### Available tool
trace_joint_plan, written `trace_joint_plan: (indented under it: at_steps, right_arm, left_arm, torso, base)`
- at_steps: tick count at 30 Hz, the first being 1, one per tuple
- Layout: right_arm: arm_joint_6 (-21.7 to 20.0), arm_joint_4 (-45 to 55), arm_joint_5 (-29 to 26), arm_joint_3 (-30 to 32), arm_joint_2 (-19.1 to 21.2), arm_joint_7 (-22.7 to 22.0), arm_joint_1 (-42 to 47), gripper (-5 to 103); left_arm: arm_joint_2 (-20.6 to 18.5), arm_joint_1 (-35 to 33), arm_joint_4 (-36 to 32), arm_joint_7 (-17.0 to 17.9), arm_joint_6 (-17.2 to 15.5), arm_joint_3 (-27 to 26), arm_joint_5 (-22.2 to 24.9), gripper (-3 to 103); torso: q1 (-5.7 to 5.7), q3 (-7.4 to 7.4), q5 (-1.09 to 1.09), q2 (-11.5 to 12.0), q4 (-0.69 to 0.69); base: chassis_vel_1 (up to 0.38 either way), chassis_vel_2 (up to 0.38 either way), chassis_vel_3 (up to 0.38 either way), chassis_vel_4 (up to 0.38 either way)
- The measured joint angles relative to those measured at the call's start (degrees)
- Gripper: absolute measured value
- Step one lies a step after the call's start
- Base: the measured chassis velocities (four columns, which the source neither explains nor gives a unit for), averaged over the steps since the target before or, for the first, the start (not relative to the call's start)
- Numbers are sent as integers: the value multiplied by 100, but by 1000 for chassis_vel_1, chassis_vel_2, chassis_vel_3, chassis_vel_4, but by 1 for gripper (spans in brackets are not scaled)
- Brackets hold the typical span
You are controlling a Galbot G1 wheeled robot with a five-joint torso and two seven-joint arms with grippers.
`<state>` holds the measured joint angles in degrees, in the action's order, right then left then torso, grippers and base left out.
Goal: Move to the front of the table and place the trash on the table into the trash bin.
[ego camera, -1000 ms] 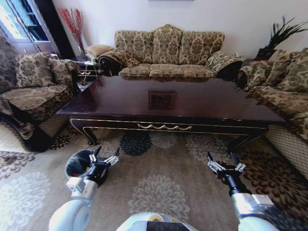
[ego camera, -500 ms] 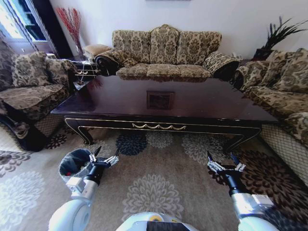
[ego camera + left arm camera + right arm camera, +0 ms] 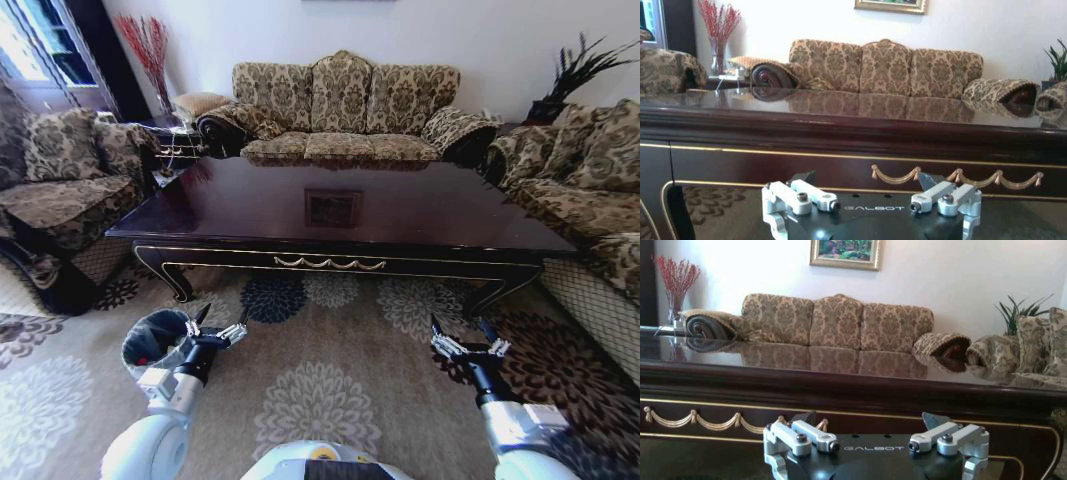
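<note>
From my head: my left gripper (image 3: pixel 216 328) and right gripper (image 3: pixel 468 341) hang spread and empty short of the table (image 3: pixel 340 215); the bin (image 3: pixel 150 340) sits beside my left. I see no trash on it. Wrist views: the table (image 3: pixel 840 130) apron rises ahead of my left gripper (image 3: pixel 871 202) and my right gripper (image 3: pixel 871 441). I judge the approach done; next I'd need to search.

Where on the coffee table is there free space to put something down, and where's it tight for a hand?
The table top looks bare from the sofa side to the gold-trimmed front edge. On the floor, the carpet between the left hand and right hand is open. It is tight by the trash bin, right beside the left hand.
</note>
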<state>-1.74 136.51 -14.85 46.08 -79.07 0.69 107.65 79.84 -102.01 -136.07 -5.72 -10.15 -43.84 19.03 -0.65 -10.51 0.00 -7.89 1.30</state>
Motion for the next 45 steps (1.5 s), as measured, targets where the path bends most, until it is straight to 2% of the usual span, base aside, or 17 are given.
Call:
trace_joint_plan:
  at_steps: [45]
  right_arm:
    - [0, 0, 0, 0, 0, 0, 0, 100]
  left_arm:
    - [0, 0, 0, 0, 0, 0, 0, 100]
  torso:
    - [0, 0, 0, 0, 0]
  base:
    - [0, 0, 0, 0]
